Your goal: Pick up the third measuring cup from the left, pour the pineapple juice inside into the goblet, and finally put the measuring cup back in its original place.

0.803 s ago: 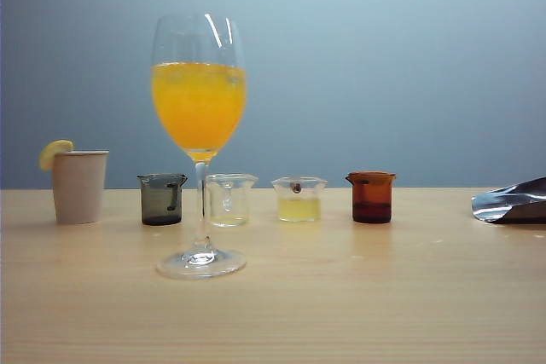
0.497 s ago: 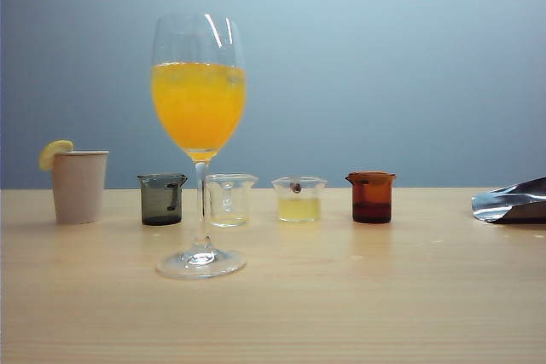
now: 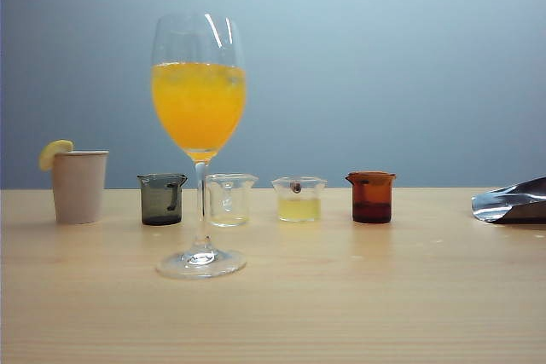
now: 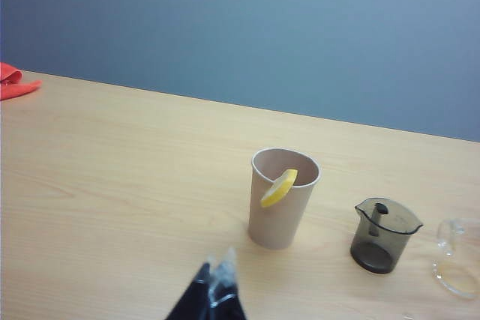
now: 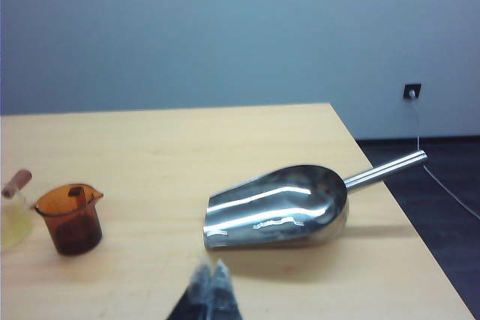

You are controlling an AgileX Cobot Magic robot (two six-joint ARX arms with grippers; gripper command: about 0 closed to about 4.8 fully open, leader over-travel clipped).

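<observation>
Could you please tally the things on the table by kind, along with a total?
Measuring cups: 4 (smoky grey, empty clear, third measuring cup, amber)
Goblet: 1
Paper cup with lemon slice: 1
Metal scoop: 1
Red object at the table's edge: 1
Total: 8

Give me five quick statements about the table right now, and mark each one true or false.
1. The goblet holds orange drink. True.
2. The third cup holds pale yellow juice. True.
3. The right hand grips the amber cup. False: it is shut on nothing, apart from it.
4. A lemon slice sits on the paper cup. True.
5. The left hand holds the grey cup. False: it is shut and holds nothing.
</observation>
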